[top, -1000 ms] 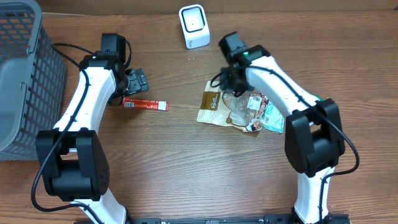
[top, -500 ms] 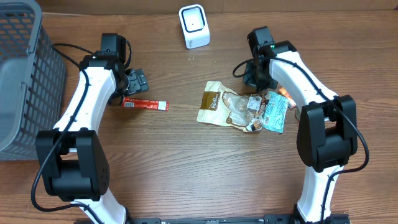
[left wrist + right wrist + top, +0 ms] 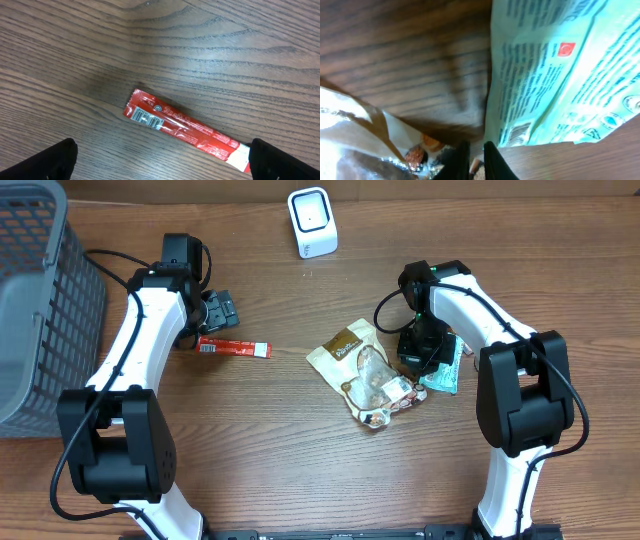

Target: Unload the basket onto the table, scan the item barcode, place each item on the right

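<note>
Overhead: right gripper [image 3: 425,348], pinched together, sits over the teal packet [image 3: 447,376] at 3 o'clock; left gripper [image 3: 219,312] gapes over the red bar [image 3: 233,347]. Grasp it mid-length, keeping its barcode facing the 12 o'clock scanner [image 3: 312,222].

**Red packet** [image 3: 185,131], just ahead of the left gripper [image 3: 165,167]: white barcode label [image 3: 145,117] at one end; its digits and the small logo beside it are unreadable.

**Teal pouch** [image 3: 555,75], right of the right gripper [image 3: 476,159]: dense dark print, a red square mark [image 3: 566,49] and a striped block [image 3: 519,134] like a barcode; no word is legible.

**Brown pouch** [image 3: 345,350], left of the right gripper: white script, too small to read.
</note>
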